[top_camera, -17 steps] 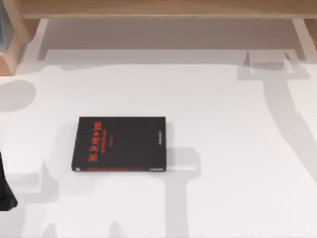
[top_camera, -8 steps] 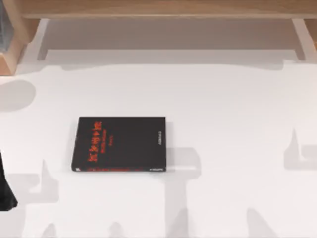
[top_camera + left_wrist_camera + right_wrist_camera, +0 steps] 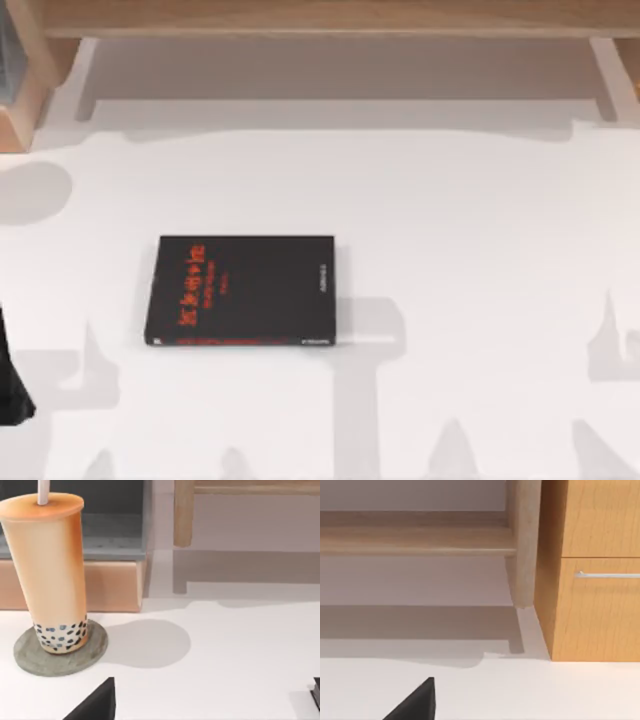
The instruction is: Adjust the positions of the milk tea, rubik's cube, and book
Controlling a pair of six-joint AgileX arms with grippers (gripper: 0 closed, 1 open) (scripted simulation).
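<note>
Milk tea stands ahead of the left arm, right arm far from it

**Top view.** A thin black book [image 3: 240,290] with red lettering lies flat on the white table [image 3: 460,260], left of centre, its long axis running across the table. This is the book of the task. The left arm [image 3: 10,385] shows as a dark shape at the table's left edge. A wooden shelf [image 3: 330,18] runs along the far side.

**Left wrist view.** The milk tea [image 3: 52,575] stands upright on a round grey coaster [image 3: 60,655], with a white straw [image 3: 43,491] rising from its lid and dark pearls at its foot. It lies ahead of the left gripper [image 3: 95,705] and off to one side, well apart from it. How wide that gripper stands I cannot tell, as just one dark wedge of it is in sight. It holds nothing that I can see.

**Right wrist view.** The right gripper [image 3: 415,702], again a single dark wedge whose spread I cannot tell, faces a wooden drawer cabinet [image 3: 595,605] and a shelf leg [image 3: 525,545].

By this lie, the left arm is the nearer one to the cup, and a reach would go forward and across to the cup's upright side
</note>
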